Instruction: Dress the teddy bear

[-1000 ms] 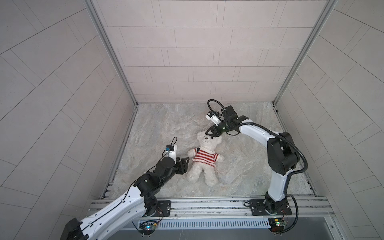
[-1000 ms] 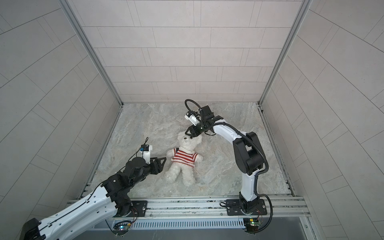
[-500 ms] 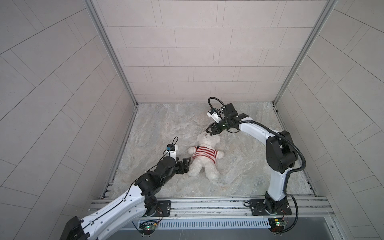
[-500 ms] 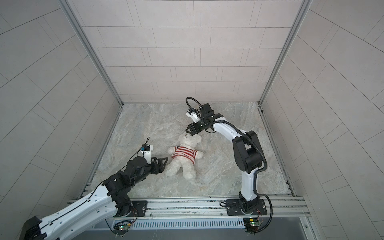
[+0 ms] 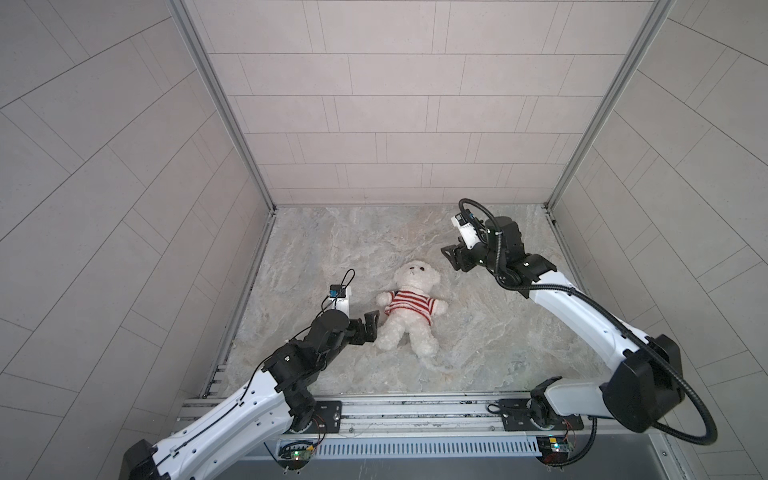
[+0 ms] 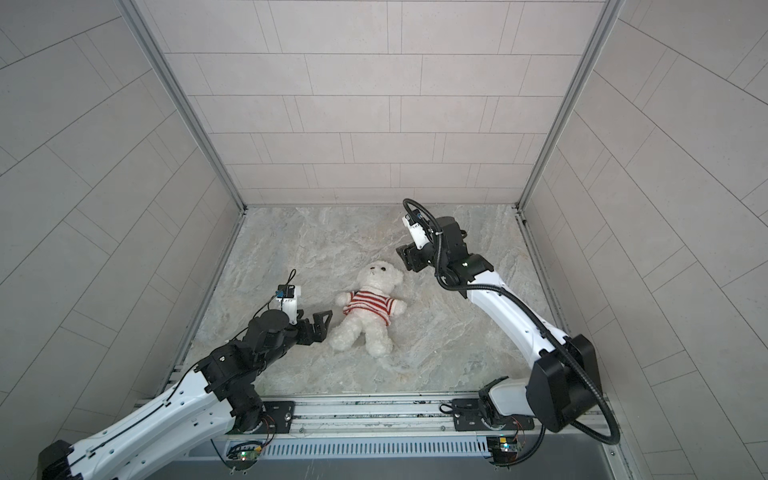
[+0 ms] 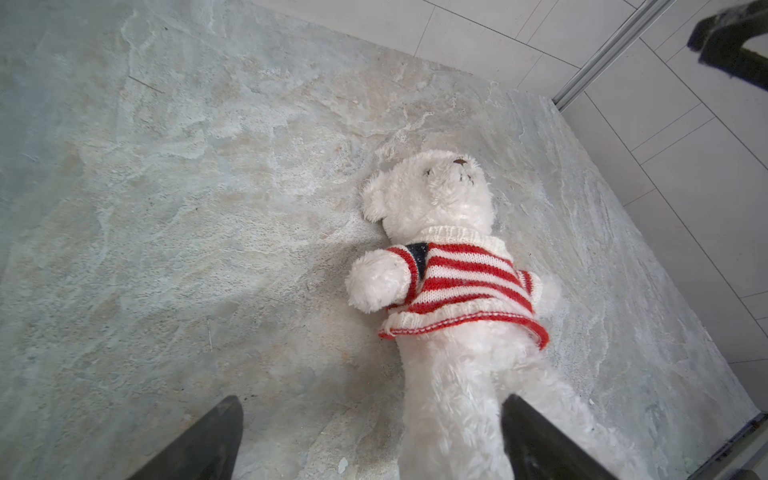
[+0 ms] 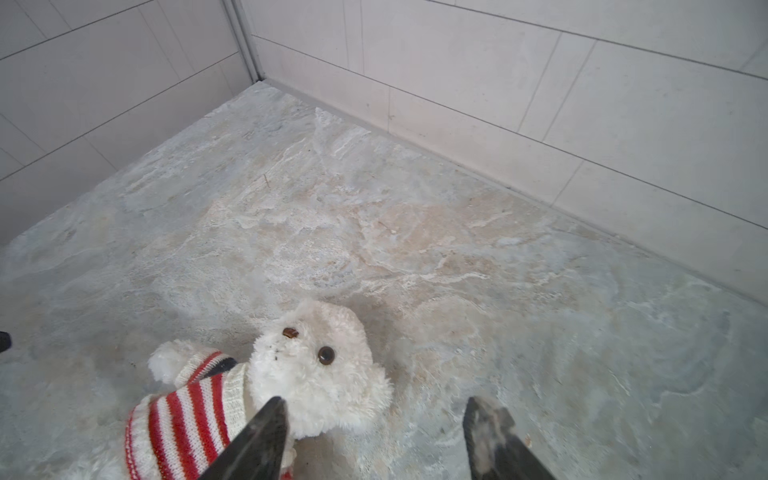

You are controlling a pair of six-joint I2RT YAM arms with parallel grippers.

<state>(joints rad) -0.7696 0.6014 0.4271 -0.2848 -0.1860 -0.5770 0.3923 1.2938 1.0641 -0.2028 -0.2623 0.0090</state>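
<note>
Left wrist view shows the left gripper (image 7: 372,401) with fingers spread wide and gripping nothing, one finger close against a leg of the teddy bear (image 7: 436,195); contact cannot be told. In both top views the teddy bear lies on its back mid-way across the marbled tabletop (image 5: 332,241), head toward 12 o'clock, legs toward 6, wearing the striped sweater (image 5: 409,303). The left gripper sits at its 8 o'clock. The right gripper (image 5: 451,257), at its 1 o'clock near the head, has its fingers spread and empty too.
</note>
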